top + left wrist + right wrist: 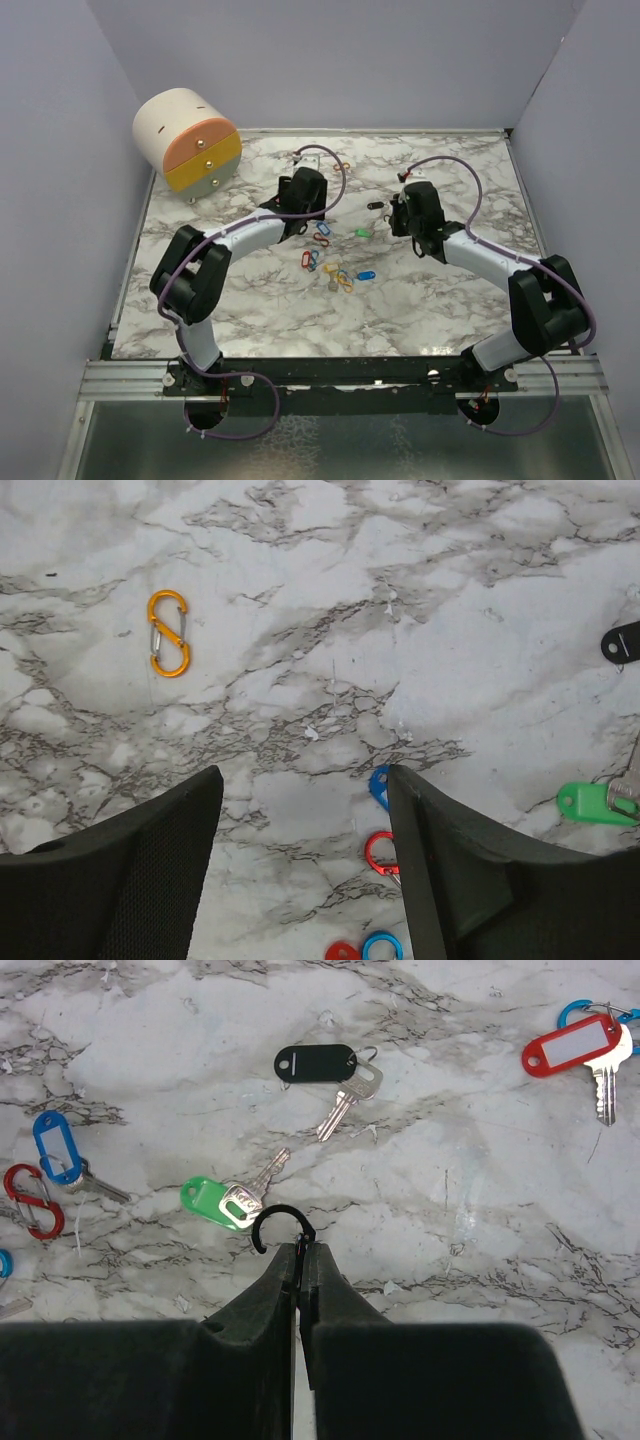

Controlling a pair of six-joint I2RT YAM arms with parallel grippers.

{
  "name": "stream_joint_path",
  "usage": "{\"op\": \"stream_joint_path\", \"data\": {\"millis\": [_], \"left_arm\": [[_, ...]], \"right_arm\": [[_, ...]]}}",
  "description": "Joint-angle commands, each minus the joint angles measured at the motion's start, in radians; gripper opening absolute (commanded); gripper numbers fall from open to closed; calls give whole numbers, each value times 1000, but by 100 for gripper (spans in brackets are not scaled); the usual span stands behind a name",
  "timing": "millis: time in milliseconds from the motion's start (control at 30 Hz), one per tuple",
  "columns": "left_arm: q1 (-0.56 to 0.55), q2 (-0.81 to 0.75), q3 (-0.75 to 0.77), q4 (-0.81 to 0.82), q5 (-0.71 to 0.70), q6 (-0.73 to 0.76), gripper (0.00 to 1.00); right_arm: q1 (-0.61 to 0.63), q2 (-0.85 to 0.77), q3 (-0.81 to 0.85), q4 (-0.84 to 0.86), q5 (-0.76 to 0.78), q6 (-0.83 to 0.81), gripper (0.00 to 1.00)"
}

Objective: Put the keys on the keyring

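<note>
Keys (340,275) with oblong plastic tags lie scattered flat on the marble table (248,317), between and just ahead of the two arms. From above they are too small to tell apart in detail.

Right wrist view:
- **Black-tagged key** (315,1063): the tag lies left to right, and the blade slants down-left from the tag's right end.
- **Green-tagged key** (210,1203): it runs on a diagonal, tag at lower left and blade pointing up-right. Its metal head lies just beside the loop of the black clip (283,1222).
- **Red-tagged key** (572,1045): the tag has a white label window and lies near the upper right corner, with the blade pointing down.
- **Blue-tagged key** (55,1145): the tag stands nearly upright at the left, with the blade pointing down-right, just above a red S-clip (32,1200).
- **Right gripper** (300,1252): it is closed tight on the black clip. The clip's open C-shaped loop juts beyond the fingertips, and the rest is hidden between the fingers.

Left wrist view:
- **Left gripper** (305,773): it hangs over bare marble with jaws apart and nothing between them. Its right finger hides part of the blue-tagged key.
- The black tag is cut off by the right edge.
- **Orange S-clip** (168,632): it lies with its long axis up and down, well to the left and apart from the keys.
</note>
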Motion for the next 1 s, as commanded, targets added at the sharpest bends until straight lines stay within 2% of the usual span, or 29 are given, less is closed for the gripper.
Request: {"op": "stream_joint_path", "data": {"millis": [0, 333, 567, 800, 967], "left_arm": [[-3, 61, 41, -44, 127, 3, 67], [-54, 83, 3, -12, 192, 8, 63], [-123, 117, 47, 18, 217, 53, 62], [-173, 160, 85, 109, 312, 118, 52], [-190, 163, 71, 203, 365, 167, 52]], "right_arm": [[6, -25, -15, 28, -16, 1, 0], [6, -10, -11, 34, -22, 0, 0], [6, -10, -6, 21, 3, 22, 0], [5, -45, -20, 13, 89, 71, 0], [1, -71, -31, 13, 119, 89, 0]]}}
